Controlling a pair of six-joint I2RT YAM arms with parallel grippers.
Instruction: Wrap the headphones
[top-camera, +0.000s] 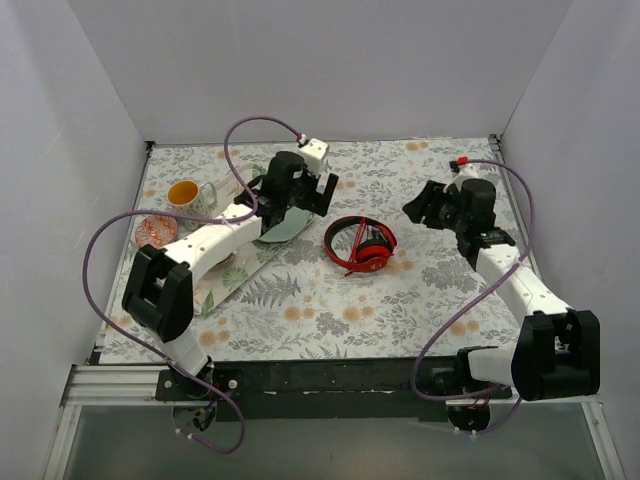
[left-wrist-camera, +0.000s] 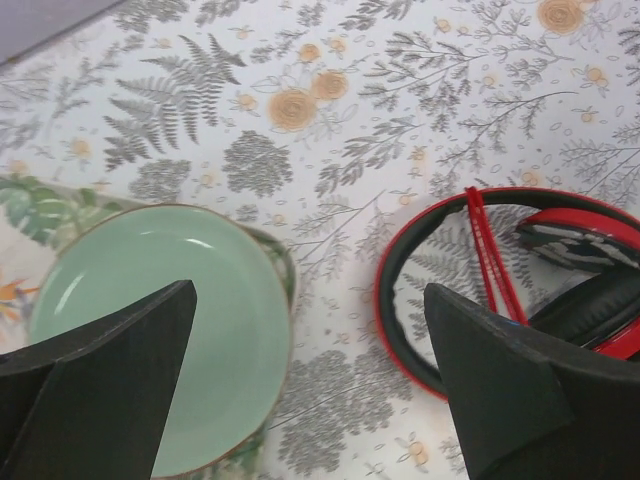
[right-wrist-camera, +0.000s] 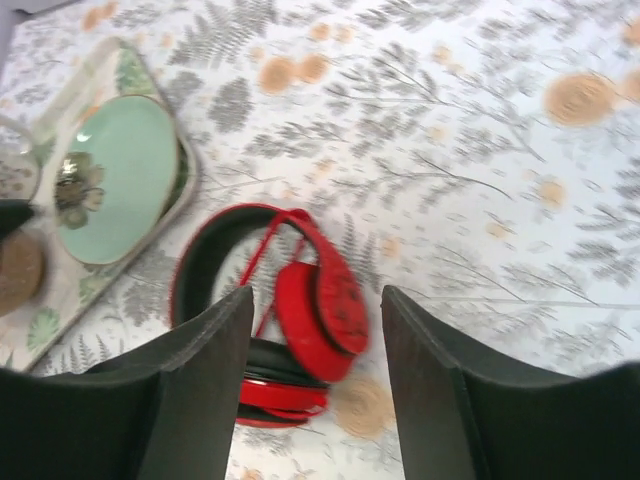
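Left claw (left-wrist-camera: 310, 290) released and empty, hung above green plate (left-wrist-camera: 160, 320). Headphones (top-camera: 360, 244) laid folded mid-counter (top-camera: 300, 305) between both arms. Cable (left-wrist-camera: 490, 260) apparently strung across headband, so wrapping is judged near done. Right claw (right-wrist-camera: 317, 292) released, poised to the right of them.

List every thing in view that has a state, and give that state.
headphones: lying on the table, ear cups folded in, cable loose across the band, held by neither gripper.
left gripper: open, empty.
right gripper: open, empty, in the air to the right of the headphones.
green plate: right side up, empty.
mug: upright, contents unclear.
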